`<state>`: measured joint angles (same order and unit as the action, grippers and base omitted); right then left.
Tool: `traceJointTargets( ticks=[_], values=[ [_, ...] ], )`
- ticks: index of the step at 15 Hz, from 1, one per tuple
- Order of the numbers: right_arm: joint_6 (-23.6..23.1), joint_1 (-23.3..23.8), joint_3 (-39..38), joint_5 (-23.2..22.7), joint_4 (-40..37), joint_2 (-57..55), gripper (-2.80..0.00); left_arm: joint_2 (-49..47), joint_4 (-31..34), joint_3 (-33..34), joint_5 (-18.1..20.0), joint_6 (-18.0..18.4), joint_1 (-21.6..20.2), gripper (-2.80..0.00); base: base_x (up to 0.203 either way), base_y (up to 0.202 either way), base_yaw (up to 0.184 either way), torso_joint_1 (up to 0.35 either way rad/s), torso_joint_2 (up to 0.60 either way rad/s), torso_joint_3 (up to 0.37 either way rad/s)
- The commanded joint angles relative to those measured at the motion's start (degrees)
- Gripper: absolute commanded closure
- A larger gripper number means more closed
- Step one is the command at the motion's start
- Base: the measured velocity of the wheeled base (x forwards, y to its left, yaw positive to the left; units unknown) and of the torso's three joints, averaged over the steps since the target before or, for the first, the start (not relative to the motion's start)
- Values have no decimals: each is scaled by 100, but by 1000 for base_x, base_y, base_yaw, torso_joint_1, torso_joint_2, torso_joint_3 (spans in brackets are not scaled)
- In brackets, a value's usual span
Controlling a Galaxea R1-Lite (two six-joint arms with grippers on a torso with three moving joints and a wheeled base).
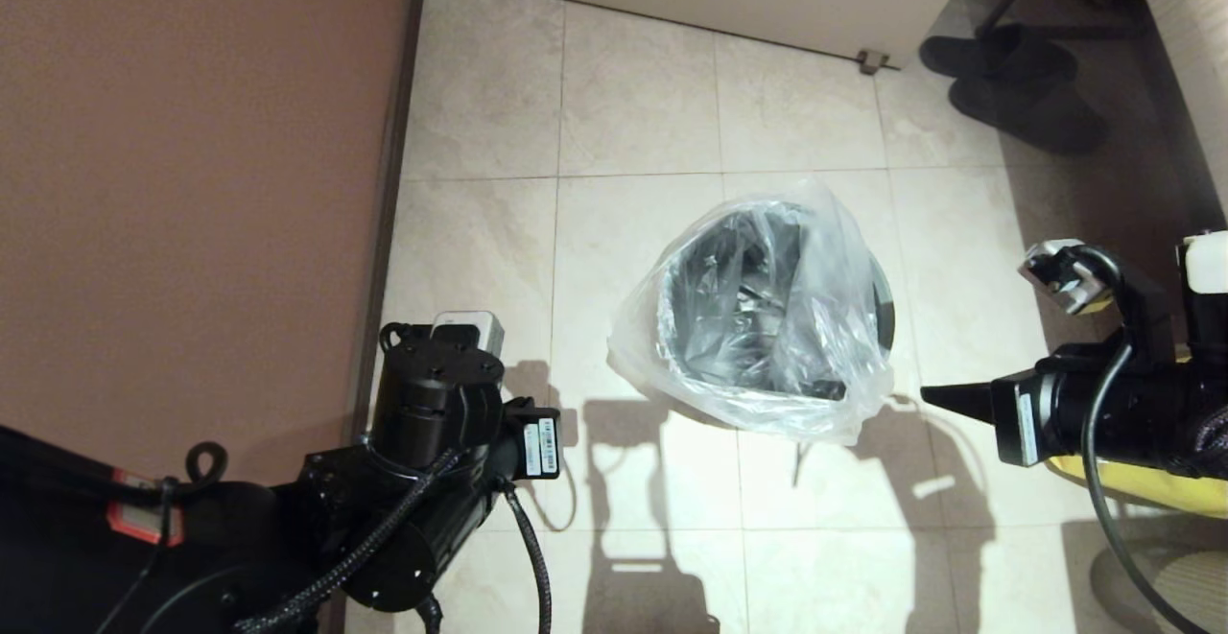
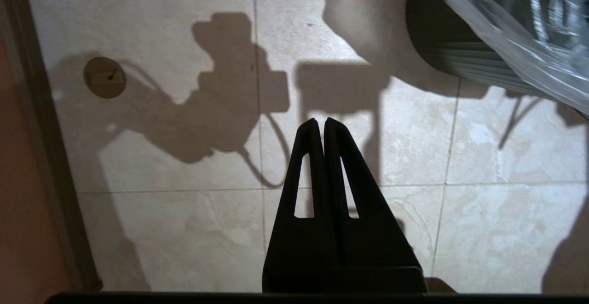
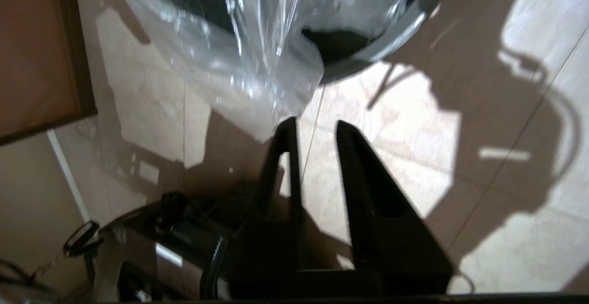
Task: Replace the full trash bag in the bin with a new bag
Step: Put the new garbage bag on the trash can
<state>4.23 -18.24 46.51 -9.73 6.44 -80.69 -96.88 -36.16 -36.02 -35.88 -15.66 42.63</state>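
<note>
The bin [image 1: 888,313] stands upright on the tiled floor, its dark ribbed wall [image 2: 441,42] and grey rim [image 3: 405,28] showing. The new bag [image 1: 835,365] lies crinkled inside it and spills over the rim on the near and left sides [image 2: 520,42] [image 3: 230,55]. My right gripper [image 1: 926,392] hovers just right of the bin, close to the bag's hanging edge. Its fingers stand a little apart [image 3: 315,124] with only floor between them. My left gripper [image 2: 320,121] is shut and empty, parked left of the bin. An opaque yellow bag [image 1: 1151,485] shows partly under my right arm.
A brown wall [image 1: 192,183] runs along the left. A pale door with a floor stop [image 1: 873,60] closes the back. Dark slippers [image 1: 1017,87] lie at the back right. A round floor cap [image 2: 104,77] sits near the wall.
</note>
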Motion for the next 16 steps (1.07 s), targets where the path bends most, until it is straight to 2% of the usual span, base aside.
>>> traceJointTargets(
  ticks=[1, 4, 7, 12, 13, 16],
  values=[
    [-2, 95, -127, -14, 464, -84, -280, 58, -22, 5, 6, -15, -189, 0, 0, 0, 0, 0, 0, 0],
    [-176, 161, -486, -109, 1168, -209, -280, 400, -6, 223, -32, -16, -385, 0, 0, 0, 0, 0, 0, 0],
    [-287, 146, -557, -399, 1768, -727, -280, 302, 5, 308, -180, 2, -581, 0, 0, 0, 0, 0, 0, 0],
    [-1013, 137, -921, -885, 2390, -947, -280, 248, -5, 359, -288, 11, -634, 0, 0, 0, 0, 0, 0, 0],
    [-1128, 129, -912, -886, 2560, -1065, 0, 240, -5, 359, -296, 11, -634, 0, 0, 0, 0, 0, 0, 0],
    [-1246, -61, -835, -824, 3377, -1610, 0, 257, -5, 368, -296, 11, -642, 0, 0, 0, 0, 0, 0, 0]
  ],
)
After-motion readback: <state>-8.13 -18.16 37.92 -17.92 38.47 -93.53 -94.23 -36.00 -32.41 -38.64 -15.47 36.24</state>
